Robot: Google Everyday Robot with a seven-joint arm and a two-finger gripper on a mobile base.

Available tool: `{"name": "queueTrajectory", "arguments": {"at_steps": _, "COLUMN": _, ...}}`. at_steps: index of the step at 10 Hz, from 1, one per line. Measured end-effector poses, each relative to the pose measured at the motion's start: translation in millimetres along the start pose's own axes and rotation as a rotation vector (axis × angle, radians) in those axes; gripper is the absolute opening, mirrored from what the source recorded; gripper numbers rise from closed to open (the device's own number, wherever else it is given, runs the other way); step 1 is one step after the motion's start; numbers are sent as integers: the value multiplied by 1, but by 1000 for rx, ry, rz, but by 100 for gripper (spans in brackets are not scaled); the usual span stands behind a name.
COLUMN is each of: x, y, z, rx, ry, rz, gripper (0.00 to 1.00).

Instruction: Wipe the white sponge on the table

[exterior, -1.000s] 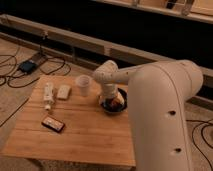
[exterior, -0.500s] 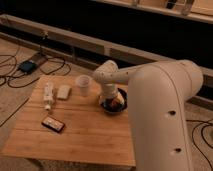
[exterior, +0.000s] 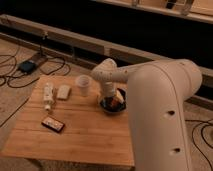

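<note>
On the table (exterior: 85,142), far left, a white bottle (exterior: 48,95) lies on its side. Just beside it, to the right, the white sponge (exterior: 63,91) lies flat near the back edge. A dark flat packet (exterior: 52,124) sits closer to the front. Next comes a pale cup (exterior: 83,85), upright. Right of that is a dark bowl (exterior: 114,106) with something in it. The gripper (exterior: 110,96) hangs down over this bowl, well apart from the sponge, and whether it is spread or pressed together cannot be told. The bulky white arm (exterior: 162,105) fills the right side.
</note>
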Motion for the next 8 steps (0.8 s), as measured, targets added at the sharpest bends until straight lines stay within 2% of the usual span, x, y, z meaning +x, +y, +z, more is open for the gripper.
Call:
{"name": "queueTrajectory", "arguments": {"at_steps": 2, "x": 0, "y": 28, "z": -22, "rx": -15, "ry": -16, "rz": -63, "gripper": 80}}
{"name": "queueTrajectory", "arguments": {"at_steps": 4, "x": 13, "y": 60, "z": -37, "rx": -35, "ry": -2, "rz": -142, "gripper": 80}}
{"name": "queueTrajectory", "arguments": {"at_steps": 6, "x": 37, "y": 101, "z": -44, "rx": -64, "ry": 26, "rz": -225, "gripper": 80}}
{"name": "queueTrajectory", "arguments": {"at_steps": 8, "x": 57, "y": 129, "z": -41, "rx": -84, "ry": 48, "rz": -278, "gripper": 80}}
